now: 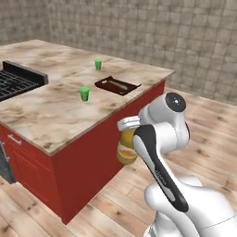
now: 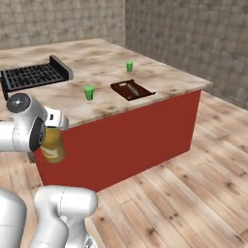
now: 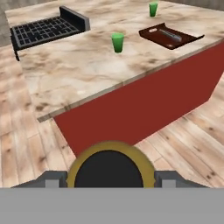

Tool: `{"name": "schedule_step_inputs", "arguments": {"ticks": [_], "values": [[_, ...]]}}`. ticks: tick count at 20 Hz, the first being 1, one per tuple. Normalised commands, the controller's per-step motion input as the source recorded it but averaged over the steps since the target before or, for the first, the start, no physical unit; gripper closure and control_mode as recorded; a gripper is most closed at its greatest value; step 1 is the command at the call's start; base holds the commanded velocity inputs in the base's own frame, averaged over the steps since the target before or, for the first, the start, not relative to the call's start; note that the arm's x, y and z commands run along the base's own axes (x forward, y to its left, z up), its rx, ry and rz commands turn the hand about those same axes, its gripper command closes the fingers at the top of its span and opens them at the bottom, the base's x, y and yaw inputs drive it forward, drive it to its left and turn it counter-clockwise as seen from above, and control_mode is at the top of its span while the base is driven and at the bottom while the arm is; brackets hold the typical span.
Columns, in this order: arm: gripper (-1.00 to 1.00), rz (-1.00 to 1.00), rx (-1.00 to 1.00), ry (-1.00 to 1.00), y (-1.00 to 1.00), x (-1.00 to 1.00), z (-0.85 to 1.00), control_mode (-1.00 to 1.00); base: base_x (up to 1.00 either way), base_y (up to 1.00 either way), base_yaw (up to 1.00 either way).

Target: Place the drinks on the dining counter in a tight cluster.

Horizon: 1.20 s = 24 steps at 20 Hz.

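Note:
My gripper (image 3: 109, 180) is shut on the squat yellow-orange juice bottle (image 3: 109, 168). Its black cap sits between the two finger tips in the hand view. In the left base view the bottle (image 1: 125, 150) hangs under the hand in the gripper (image 1: 127, 135), in the air beside the red side of the dining counter (image 1: 51, 113) and below its top. The right base view has the bottle (image 2: 53, 147) in the gripper (image 2: 52, 136) just off the counter's (image 2: 97, 63) near corner. In the hand view the marbled top (image 3: 78, 65) lies ahead.
On the counter stand two small green cups (image 1: 84, 94) (image 1: 98, 64), a dark brown tray (image 1: 117, 85) by the near edge, and the black grated cooktop (image 1: 16, 81) at the left. Wooden floor surrounds the red base (image 2: 131, 135).

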Motion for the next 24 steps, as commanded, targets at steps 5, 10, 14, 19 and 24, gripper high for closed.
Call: {"name": "schedule_step_inputs", "arguments": {"ticks": [5, 10, 14, 19, 24], "values": [[1.00, 0.00, 0.00, 0.00, 0.00, 0.00, 0.00, 1.00, 0.67, -0.14, 0.37], [1.00, 0.00, 0.00, 0.00, 0.00, 0.00, 0.00, 1.00, 0.65, -0.13, 0.40], [1.00, 0.00, 0.00, 0.00, 0.00, 0.00, 0.00, 1.00, 0.66, -0.11, 0.44], [1.00, 0.00, 0.00, 0.00, 0.00, 0.00, 0.00, 1.00, 0.67, -0.14, 0.36], [1.00, 0.00, 0.00, 0.00, 0.00, 0.00, 0.00, 1.00, 0.68, -0.11, 0.31]]}}
